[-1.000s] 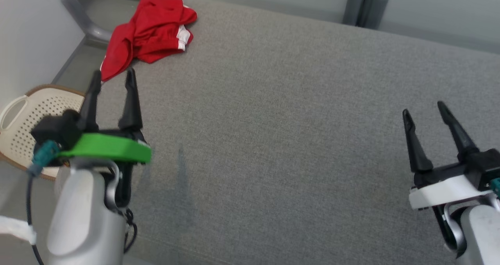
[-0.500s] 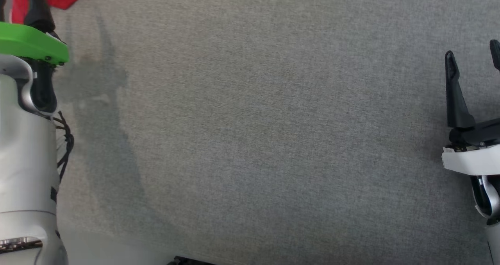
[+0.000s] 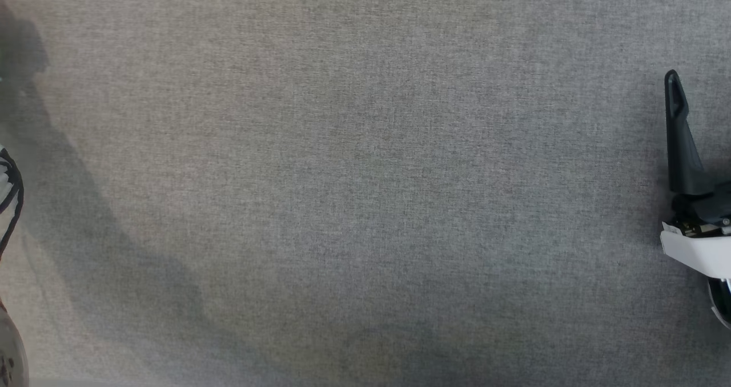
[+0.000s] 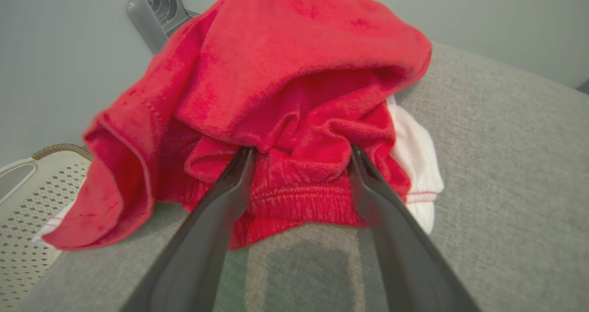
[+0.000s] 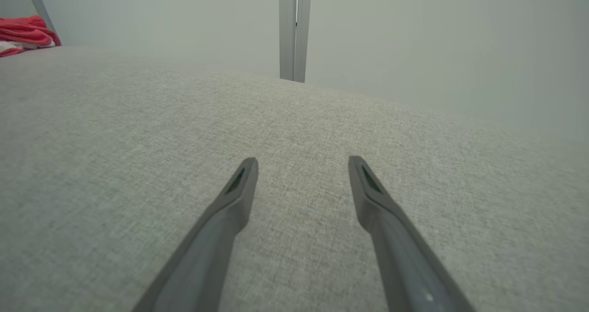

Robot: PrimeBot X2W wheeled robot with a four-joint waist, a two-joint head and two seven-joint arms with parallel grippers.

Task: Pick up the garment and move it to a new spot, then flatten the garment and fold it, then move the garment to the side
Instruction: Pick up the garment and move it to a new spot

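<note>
A: Head camera has tipped down since a second ago, so the grey cushion (image 3: pixel 365 181) now spans that view. That shift is the camera's, not the things'. The left arm has also reached forward.

B: Where is the garment (image 4: pixel 285 72)?

A: It's a bunched red heap, centre and upper half of the left wrist view, near the cushion's corner. The basket (image 4: pixel 27 201) is at lower left, past the edge. Note: left gripper (image 4: pixel 301 150) spread wide, tips at the folds just above the elastic waistband (image 4: pixel 299 201), which runs crosswise between them.

B: And the right gripper (image 5: pixel 302 161)?

A: Also spread, holding nothing, over bare cushion. The garment is a small red patch at the upper left of its view, well apart.

B: So the left arm is nearer.

A: Yes. My reading: it closes on the fold dead ahead next. Nothing is lifted yet.
</note>
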